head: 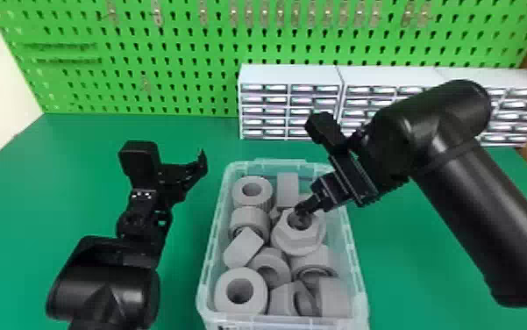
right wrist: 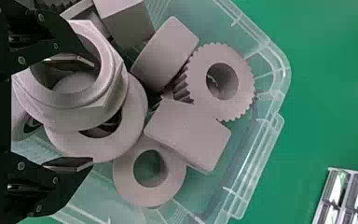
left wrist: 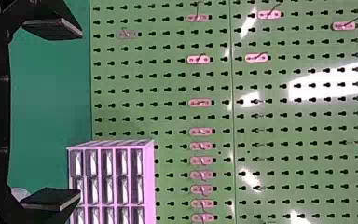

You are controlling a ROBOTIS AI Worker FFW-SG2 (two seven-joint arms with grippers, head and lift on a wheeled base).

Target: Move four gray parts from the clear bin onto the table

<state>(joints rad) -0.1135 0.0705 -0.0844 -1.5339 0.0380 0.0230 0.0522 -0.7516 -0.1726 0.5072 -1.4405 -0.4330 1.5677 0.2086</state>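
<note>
On my feed, the right pincer is half open in the clear bin, one finger inside the hole of a gray nut among other gray parts. My left pincer stands wide over the counter, left of the bin.

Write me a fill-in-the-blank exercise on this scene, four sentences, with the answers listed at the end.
The bin stands on a table coloured ____.
One finger of the right gripper is inside the ____ of a nut-shaped gray part.
In the head view, the left gripper is to the ____ of the bin.
The board behind the table is covered in rows of small ____.

Missing words: green; hole; left; holes
</note>
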